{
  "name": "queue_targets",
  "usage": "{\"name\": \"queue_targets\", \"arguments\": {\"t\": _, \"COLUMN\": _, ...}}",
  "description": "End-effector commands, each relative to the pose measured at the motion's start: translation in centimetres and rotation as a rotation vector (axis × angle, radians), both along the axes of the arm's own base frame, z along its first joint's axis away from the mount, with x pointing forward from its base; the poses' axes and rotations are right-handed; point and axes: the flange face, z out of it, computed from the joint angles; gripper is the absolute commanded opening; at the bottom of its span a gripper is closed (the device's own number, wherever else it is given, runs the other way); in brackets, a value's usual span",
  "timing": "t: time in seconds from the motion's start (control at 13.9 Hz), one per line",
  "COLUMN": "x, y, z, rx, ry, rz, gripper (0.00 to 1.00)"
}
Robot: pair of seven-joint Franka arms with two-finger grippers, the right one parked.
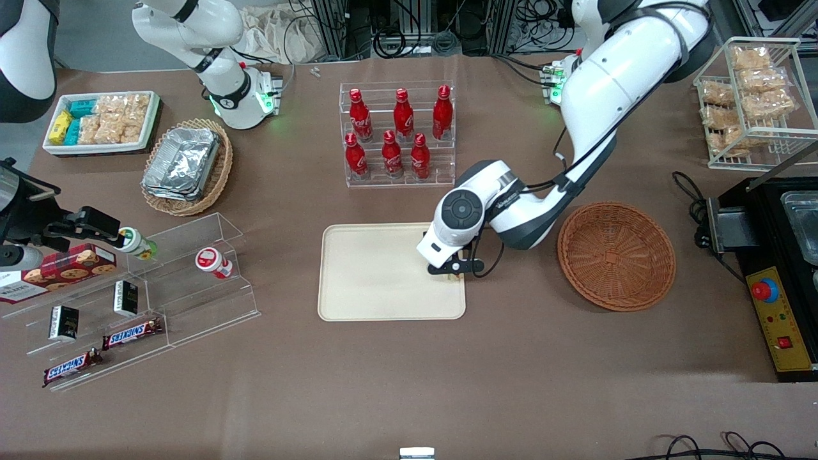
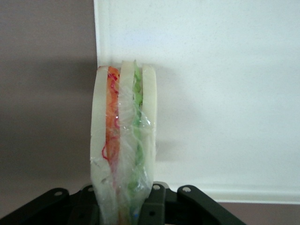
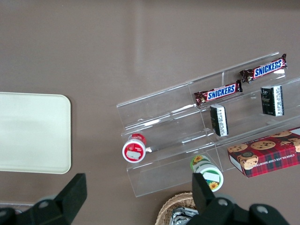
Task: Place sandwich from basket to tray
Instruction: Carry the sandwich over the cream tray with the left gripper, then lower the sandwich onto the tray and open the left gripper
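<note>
Soft bread makes the sandwich (image 2: 123,145) light and squashy. The gripper (image 1: 455,271), low over the tray (image 1: 377,281), has its jaws clamped gently on its flat sides.

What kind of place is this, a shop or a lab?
Probably a robot lab staged as a snack shop: cola bottles racked, Snickers bars on acrylic shelves, and the gripper holding a sandwich over a tray.

"SNICKERS" on two chocolate bars (image 3: 218,93)
</note>
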Motion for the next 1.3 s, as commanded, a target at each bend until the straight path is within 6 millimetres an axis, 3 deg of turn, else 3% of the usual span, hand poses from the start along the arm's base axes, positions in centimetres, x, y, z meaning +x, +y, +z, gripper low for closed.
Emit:
{"name": "queue_targets", "arguments": {"t": 0.0, "x": 1.3, "y": -0.9, "z": 0.1, "rx": 0.003, "ry": -0.036, "rz": 0.020, "gripper": 0.00}}
{"name": "queue_targets", "arguments": {"t": 0.22, "x": 1.8, "y": -1.0, "z": -1.2, "rx": 0.034, "ry": -0.052, "rz": 0.044, "gripper": 0.04}}
{"name": "queue_targets", "arguments": {"t": 0.5, "x": 2.5, "y": -1.6, "z": -1.5, "rx": 0.016, "ry": -0.082, "rz": 0.071, "gripper": 0.07}}
{"name": "queue_targets", "arguments": {"t": 0.58, "x": 2.6, "y": -1.6, "z": -1.5, "rx": 0.013, "ry": -0.084, "rz": 0.072, "gripper": 0.12}}
{"name": "queue_targets", "arguments": {"t": 0.65, "x": 2.6, "y": -1.6, "z": -1.5, "rx": 0.014, "ry": -0.084, "rz": 0.074, "gripper": 0.34}}
{"name": "queue_targets", "arguments": {"t": 0.72, "x": 2.7, "y": -1.5, "z": -1.5, "rx": 0.015, "ry": -0.085, "rz": 0.073, "gripper": 0.68}}
{"name": "queue_targets", "arguments": {"t": 0.79, "x": 2.7, "y": -1.5, "z": -1.4, "rx": 0.015, "ry": -0.088, "rz": 0.070, "gripper": 0.95}}
{"name": "queue_targets", "arguments": {"t": 0.86, "x": 2.8, "y": -1.5, "z": -1.3, "rx": 0.014, "ry": -0.091, "rz": 0.069, "gripper": 0.99}}
{"name": "queue_targets", "arguments": {"t": 1.01, "x": 3.3, "y": -1.6, "z": -0.4, "rx": 0.008, "ry": -0.104, "rz": 0.076, "gripper": 0.99}}
{"name": "queue_targets", "arguments": {"t": 1.23, "x": 4.4, "y": -0.5, "z": 4.1, "rx": 0.037, "ry": -0.121, "rz": 0.110, "gripper": 0.99}}
